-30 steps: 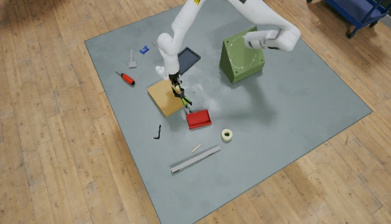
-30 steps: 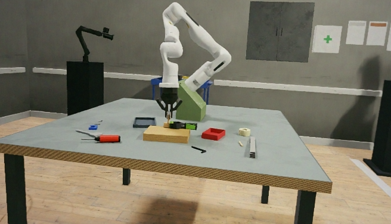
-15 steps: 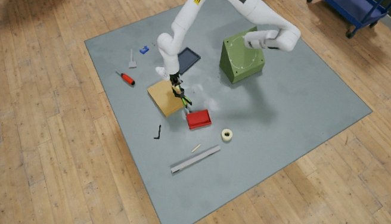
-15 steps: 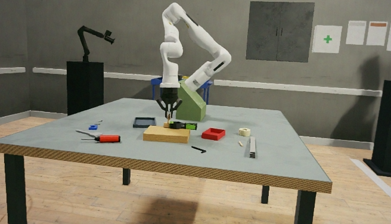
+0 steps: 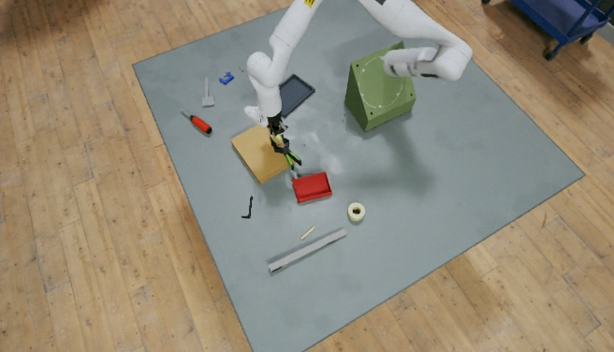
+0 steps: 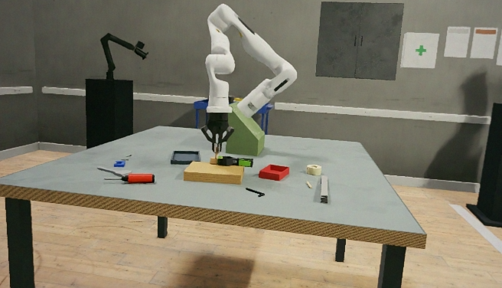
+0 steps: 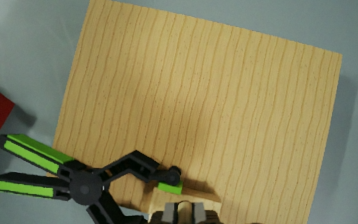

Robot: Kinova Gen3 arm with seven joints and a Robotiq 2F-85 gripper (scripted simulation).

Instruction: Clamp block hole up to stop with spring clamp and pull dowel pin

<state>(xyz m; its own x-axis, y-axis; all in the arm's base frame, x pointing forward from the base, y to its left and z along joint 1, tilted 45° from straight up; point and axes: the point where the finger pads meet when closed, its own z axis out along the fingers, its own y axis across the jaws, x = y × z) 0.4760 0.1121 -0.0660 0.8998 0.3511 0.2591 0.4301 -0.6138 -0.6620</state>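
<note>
Exterior view: the pincer point(image 5: 279, 133) point(image 6: 216, 151) point(image 7: 185, 214) is standing upright over the small wooden block point(image 5: 279, 140) point(image 6: 213, 161) point(image 7: 200, 196), its fingers closing on the dowel pin point(image 6: 216, 156) point(image 7: 184, 210), which is rising from the block's top. The block is lying on the bench board point(image 5: 259, 153) point(image 6: 213, 173) point(image 7: 200, 100); the spring clamp point(image 5: 292, 156) point(image 6: 229, 161) point(image 7: 86, 186) is gripping it from beside, handles reaching past the board's edge. Bench stop, and any gap beside the block: not resolving. Step in hand, as judged: twisting and drawing the pin. Good practice would be keeping the pull along the hole's axis, turning in small strokes, and watching that block and clamp are not lifting or turning. Likely faults: fingers slipping, or tilt binding the pin. Once free, the red tray point(image 5: 313, 187) point(image 6: 274, 172), beyond the block on the clamp's side, is looking suitable for stopping a roll.
</note>
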